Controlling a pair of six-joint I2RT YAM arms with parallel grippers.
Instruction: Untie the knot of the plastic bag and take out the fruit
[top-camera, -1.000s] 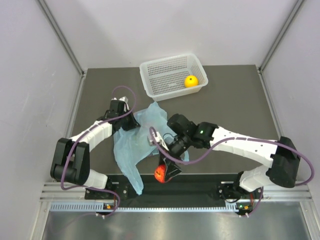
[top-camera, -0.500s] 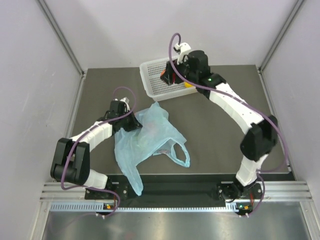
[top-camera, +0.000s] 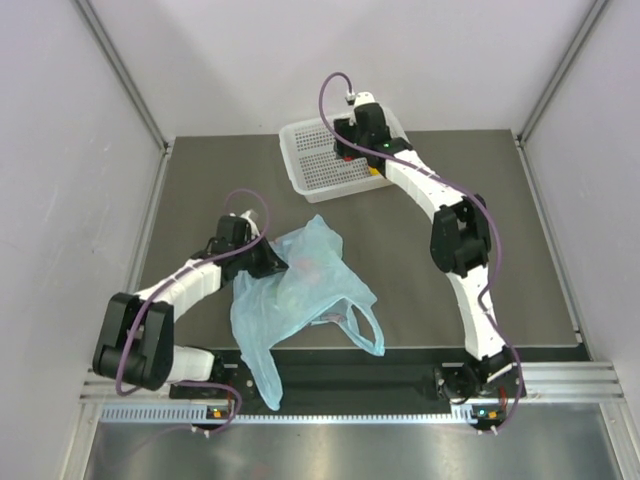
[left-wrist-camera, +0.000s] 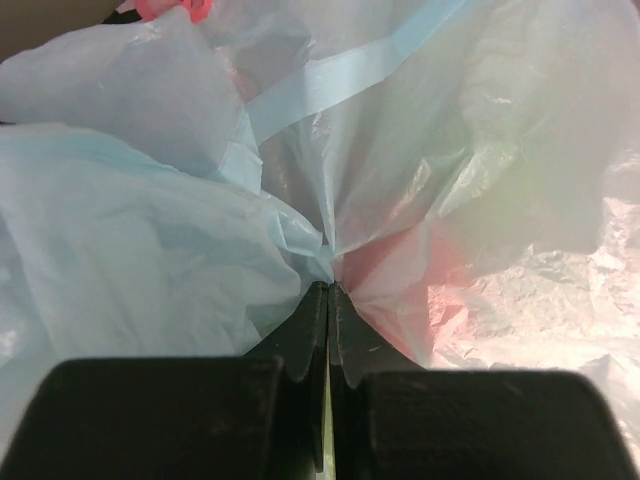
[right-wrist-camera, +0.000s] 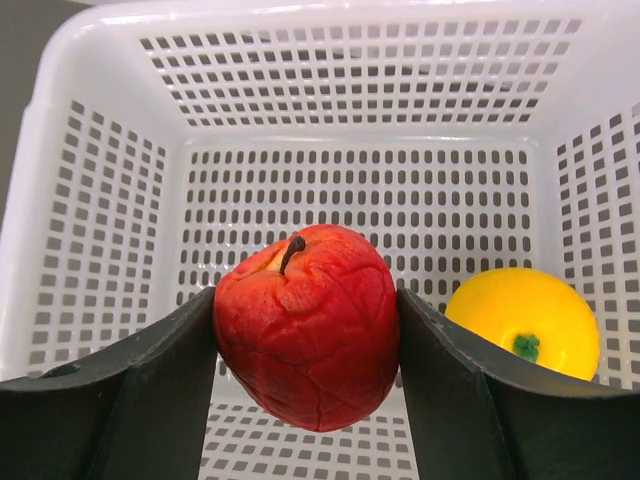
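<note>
The light-blue plastic bag (top-camera: 295, 290) lies open on the table's middle left, its loop handle (top-camera: 365, 328) spread at the lower right; no knot shows. Pink and green fruit shapes show faintly through the plastic (left-wrist-camera: 420, 270). My left gripper (top-camera: 268, 262) is shut on the bag's upper left edge (left-wrist-camera: 328, 270). My right gripper (top-camera: 350, 140) hangs over the white perforated basket (top-camera: 310, 170), shut on a red apple (right-wrist-camera: 307, 325). A yellow-orange fruit (right-wrist-camera: 522, 320) lies in the basket, to the right of the apple.
The basket (right-wrist-camera: 90, 200) stands at the table's back middle. The right arm (top-camera: 455, 235) stretches up the right half of the table. A black rail (top-camera: 350, 375) runs along the near edge. Grey walls enclose three sides.
My right gripper carried the red apple from the near edge by the bag up to the basket, then shifted slightly right over it. The bag spread and shifted slightly; the left gripper kept its hold.
</note>
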